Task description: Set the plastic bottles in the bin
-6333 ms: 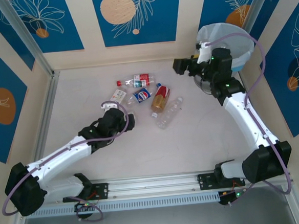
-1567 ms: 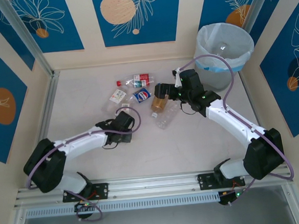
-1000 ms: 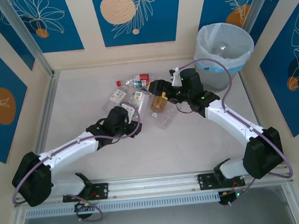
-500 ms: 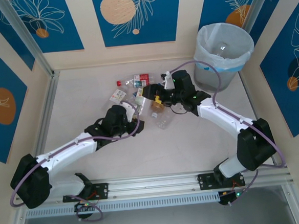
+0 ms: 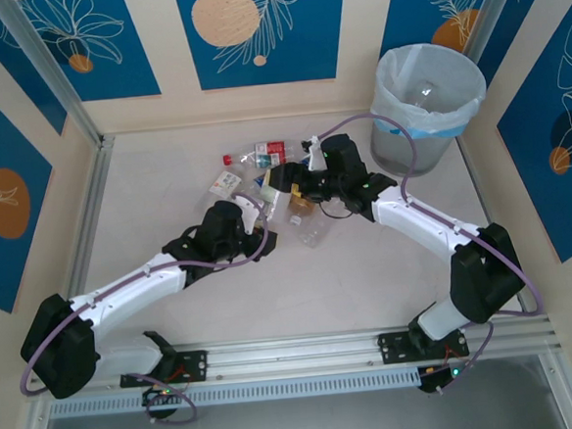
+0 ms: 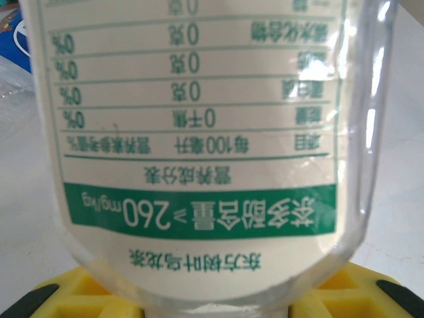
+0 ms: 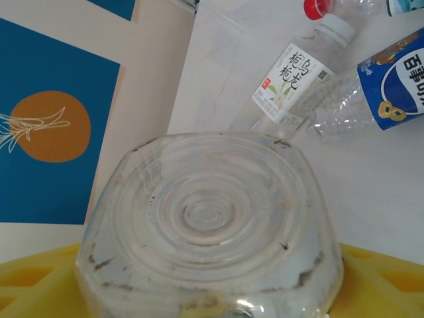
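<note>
Bottles (image 5: 270,155) well apart from bin (image 5: 406,150).

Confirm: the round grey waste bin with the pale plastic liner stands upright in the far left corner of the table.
Wrong side. The round grey waste bin with the pale plastic liner stands upright in the far right corner of the table, as the top external view shows.

We see the table (image 5: 368,268) brightly and evenly lit from above, with soft, faint shadows beneath the arms (image 5: 134,284). At the left wrist the white-label bottle (image 6: 199,132) is so close its print goes soft, and glare streaks its right wall. At the right wrist the clear bottle (image 7: 209,218) blurs slightly, while the far bottles (image 7: 391,86) are sharp.
</note>
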You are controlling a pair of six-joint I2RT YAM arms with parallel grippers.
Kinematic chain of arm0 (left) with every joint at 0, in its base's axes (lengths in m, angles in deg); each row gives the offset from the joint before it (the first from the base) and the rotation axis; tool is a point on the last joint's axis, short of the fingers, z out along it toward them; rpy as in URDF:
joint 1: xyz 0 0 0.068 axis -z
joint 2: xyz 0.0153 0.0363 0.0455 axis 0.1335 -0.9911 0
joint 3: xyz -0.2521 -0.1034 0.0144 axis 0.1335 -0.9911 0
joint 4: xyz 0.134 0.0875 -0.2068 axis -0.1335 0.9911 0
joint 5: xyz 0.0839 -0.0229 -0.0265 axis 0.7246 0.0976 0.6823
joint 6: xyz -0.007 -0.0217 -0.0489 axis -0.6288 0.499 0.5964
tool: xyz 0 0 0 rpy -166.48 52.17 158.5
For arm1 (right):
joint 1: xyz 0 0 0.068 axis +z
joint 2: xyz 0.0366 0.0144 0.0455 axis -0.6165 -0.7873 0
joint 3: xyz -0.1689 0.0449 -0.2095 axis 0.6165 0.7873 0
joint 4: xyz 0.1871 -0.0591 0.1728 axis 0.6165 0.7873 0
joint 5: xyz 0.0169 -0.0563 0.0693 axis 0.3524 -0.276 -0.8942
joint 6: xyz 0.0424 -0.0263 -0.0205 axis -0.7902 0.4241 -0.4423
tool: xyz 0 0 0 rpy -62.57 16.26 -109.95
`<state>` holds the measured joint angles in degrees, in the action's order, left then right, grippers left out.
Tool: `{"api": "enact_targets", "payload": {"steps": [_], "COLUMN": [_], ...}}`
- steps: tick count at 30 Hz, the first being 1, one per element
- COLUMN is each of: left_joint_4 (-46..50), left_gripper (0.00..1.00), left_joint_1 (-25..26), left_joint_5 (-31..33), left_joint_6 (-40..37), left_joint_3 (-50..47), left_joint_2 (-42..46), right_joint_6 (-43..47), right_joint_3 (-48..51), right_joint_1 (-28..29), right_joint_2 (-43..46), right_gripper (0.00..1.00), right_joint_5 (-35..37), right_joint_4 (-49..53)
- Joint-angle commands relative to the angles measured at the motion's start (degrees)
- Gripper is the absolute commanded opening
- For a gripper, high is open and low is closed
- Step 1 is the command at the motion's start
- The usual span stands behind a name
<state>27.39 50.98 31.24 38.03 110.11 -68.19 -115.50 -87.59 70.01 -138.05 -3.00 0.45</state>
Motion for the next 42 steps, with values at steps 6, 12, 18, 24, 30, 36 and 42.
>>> {"api": "enact_targets", "payload": {"steps": [6, 12, 18, 24, 30, 36, 42], "left_joint_4": [0.17, 1.12, -0.21, -2.56, -4.30, -6.69, -9.41], "left_gripper": [0.23, 0.31, 0.48, 0.70, 0.93, 0.99, 0.99], "left_joint_1": [0.72, 0.75, 0.77, 0.67, 0.55, 0.58, 0.48], "left_joint_5": [-0.67, -1.29, -2.01, -2.93, -4.19, -3.82, 0.57], "left_joint_6": [-0.42, 0.08, 1.14, 1.29, 2.16, 3.34, 4.20], "left_joint_3": [1.21, 2.00, 1.36, -0.12, -0.81, -1.46, -3.71], "left_joint_2": [1.48, 1.06, 2.61, 6.19, 7.80, 8.85, 11.87], "right_joint_6": [0.89, 1.27, 1.39, 1.56, 2.62, 3.60, 5.80], "right_joint_3": [-2.16, -1.54, 0.59, 2.04, 2.68, 3.93, 4.88], "right_joint_1": [0.58, 0.58, 0.45, -0.21, -1.08, -2.04, -3.20], "right_joint_2": [-1.04, 0.00, 2.28, 4.78, 6.79, 8.61, 11.48], "right_gripper": [0.63, 0.55, 0.51, 0.50, 0.50, 0.50, 0.50], "right_joint_5": [2.85, 4.52, 5.31, 5.66, 5.89, 7.15, 8.79], "right_joint_4": [2.75, 2.47, -1.05, -2.88, -3.07, -2.90, -2.00]}}
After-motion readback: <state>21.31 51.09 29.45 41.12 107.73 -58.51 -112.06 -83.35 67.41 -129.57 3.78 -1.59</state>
